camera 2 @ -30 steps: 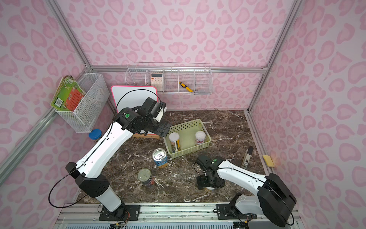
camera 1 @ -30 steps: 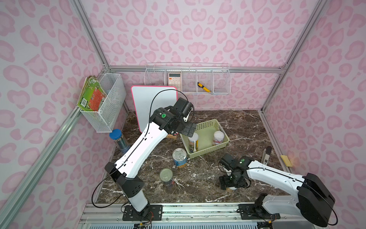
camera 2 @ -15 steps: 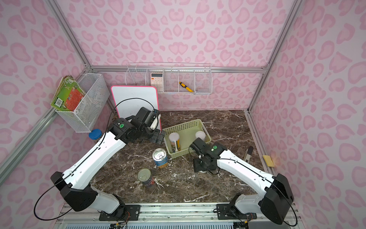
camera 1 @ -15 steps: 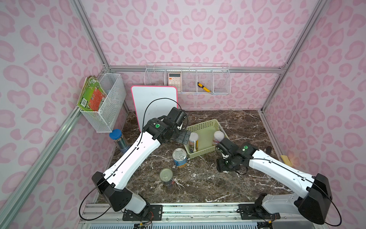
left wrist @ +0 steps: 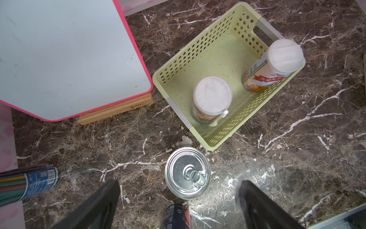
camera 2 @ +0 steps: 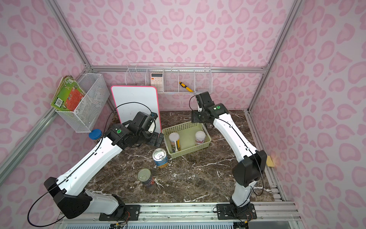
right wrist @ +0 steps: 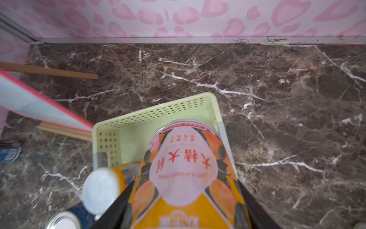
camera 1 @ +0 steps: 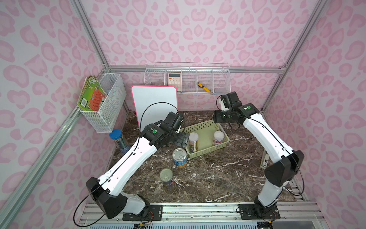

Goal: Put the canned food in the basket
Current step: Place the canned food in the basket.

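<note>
Half-closed on the orange can (right wrist: 186, 158), right gripper (right wrist: 186, 184) pressing both sides of its round wall. Hangs over the far right corner of the basket (camera 1: 206, 152), not yet lowered in. Probably handles as stiff, fairly heavy and slick (metal body, glossy label), so calls for a firm pinch across mid-body, not the lid. Left gripper (left wrist: 178, 182): spread wide, empty, poised over the pull-tab can (left wrist: 187, 175) just beside the basket. Inside, upright, two white-lid cans (camera 1: 193, 138); out on the marble (camera 1: 217, 174), nearer the front, a dark can (camera 1: 167, 177).
</note>
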Robot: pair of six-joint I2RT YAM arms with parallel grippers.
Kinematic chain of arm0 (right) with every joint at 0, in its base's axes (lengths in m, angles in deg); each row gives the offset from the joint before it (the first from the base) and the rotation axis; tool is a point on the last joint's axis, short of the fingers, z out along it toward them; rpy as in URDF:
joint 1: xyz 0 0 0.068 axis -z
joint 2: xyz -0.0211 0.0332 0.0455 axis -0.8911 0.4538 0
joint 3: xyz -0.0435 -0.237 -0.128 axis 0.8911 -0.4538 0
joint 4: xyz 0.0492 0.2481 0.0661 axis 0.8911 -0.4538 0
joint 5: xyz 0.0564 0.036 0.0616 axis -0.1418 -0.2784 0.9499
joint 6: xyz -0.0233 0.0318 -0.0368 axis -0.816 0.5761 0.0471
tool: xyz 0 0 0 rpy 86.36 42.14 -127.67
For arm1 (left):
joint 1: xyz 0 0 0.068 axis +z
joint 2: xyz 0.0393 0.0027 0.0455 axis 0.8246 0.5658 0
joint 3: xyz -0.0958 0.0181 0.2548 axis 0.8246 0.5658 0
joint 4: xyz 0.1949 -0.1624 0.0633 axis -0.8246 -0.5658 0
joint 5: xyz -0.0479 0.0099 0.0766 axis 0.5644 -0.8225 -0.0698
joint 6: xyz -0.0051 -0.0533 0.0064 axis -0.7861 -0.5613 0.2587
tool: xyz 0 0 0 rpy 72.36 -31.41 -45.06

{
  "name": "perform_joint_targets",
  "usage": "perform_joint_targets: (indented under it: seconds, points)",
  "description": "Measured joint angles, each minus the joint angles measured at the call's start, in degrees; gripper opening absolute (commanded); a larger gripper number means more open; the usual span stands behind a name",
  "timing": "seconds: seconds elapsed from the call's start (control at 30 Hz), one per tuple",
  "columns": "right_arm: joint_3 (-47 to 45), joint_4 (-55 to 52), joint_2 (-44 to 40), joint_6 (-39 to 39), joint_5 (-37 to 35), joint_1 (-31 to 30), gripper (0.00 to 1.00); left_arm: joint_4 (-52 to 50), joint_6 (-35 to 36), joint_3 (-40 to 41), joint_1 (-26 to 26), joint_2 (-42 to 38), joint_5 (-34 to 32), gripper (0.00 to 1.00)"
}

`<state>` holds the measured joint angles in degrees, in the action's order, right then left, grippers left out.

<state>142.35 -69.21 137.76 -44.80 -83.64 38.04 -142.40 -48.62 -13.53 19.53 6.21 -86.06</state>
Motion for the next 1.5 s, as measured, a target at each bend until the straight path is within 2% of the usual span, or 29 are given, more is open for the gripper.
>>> perform_joint_targets:
  seconds: [0.23, 0.37, 0.77, 1.27, 1.5]
  points:
    - [18.82, -5.09, 18.36, -6.29, 4.37, 4.96, 0.62, 1.64, -0.44, 2.64, 0.0, 0.83, 1.66, 0.99]
    - [23.21, -6.4, 24.35, -8.87, 7.48, 6.29, 0.61, 1.9, -1.49, 3.28, 0.0, 1.55, 2.21, 0.99]
    - [24.39, -5.25, 30.56, -11.89, 15.61, 6.6, 0.57, 2.47, -1.75, 4.24, 0.0, 1.97, 2.43, 0.99]
    - [14.29, -8.17, 27.45, -13.51, 12.55, 6.05, 0.6, 2.97, -1.9, 5.46, 0.0, 1.81, 3.52, 0.99]
    - [16.35, -8.96, 29.53, -13.55, 10.51, 6.05, 0.63, 4.2, -1.9, 7.39, 0.0, 1.66, 4.81, 0.99]
